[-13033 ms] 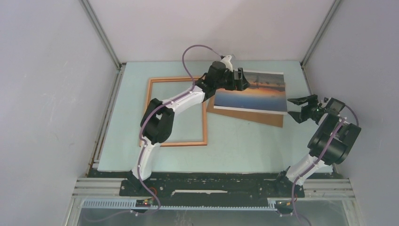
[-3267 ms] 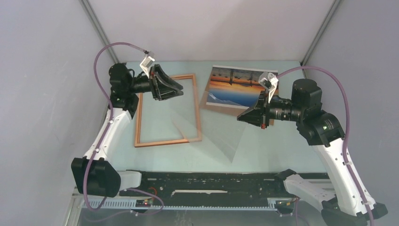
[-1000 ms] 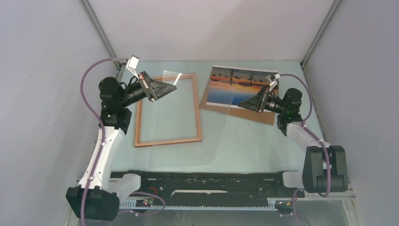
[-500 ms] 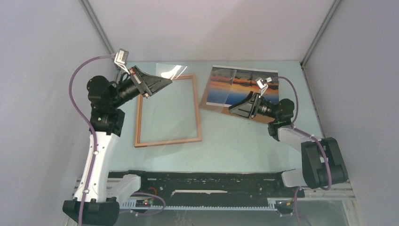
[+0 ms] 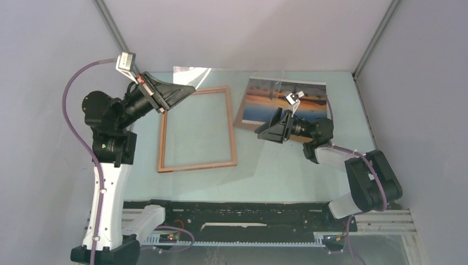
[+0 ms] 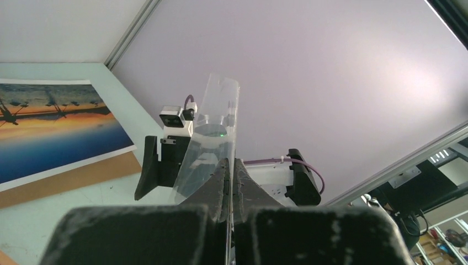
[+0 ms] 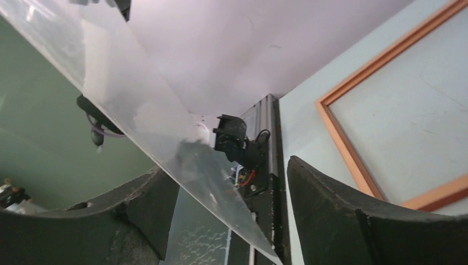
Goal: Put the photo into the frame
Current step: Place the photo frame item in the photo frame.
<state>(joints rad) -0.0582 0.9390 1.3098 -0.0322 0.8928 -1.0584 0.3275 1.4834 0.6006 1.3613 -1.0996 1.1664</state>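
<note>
- The left gripper (image 5: 187, 89) is clamping down on one edge of a thin clear pane (image 6: 212, 132), its fingers pressed together on it, and is holding that edge high above the frame's (image 5: 162, 143) far rail.
- The right gripper (image 5: 266, 126) is standing wide open just right of the frame. The pane's other edge is slanting through the gap between its fingers, and I cannot tell whether either finger is touching it.
- The photo (image 5: 256, 102) is lying face up on a brown board (image 6: 72, 176) on the counter (image 5: 287, 171), right of the frame and wholly outside it.
- The step in hand is probably managing the pane, so the photo's turn is yet to come.
- To do this well, the left pinch should be gripping firmly but moving slowly, since the pane looks thin and likely to flex.
- The right gripper should be closing on its edge, or cradling it, before any lowering.
- Both edges should be travelling level, with the corners lining up over the frame's opening before release.
- The pane's free corner should be staying clear of the photo to the frame's right.
- The left arm is rising tall to the left of the frame, its forearm leaning in over the frame's far-left corner.
- The right arm is folding low to the right of the frame, its wrist pointing back toward it.
</note>
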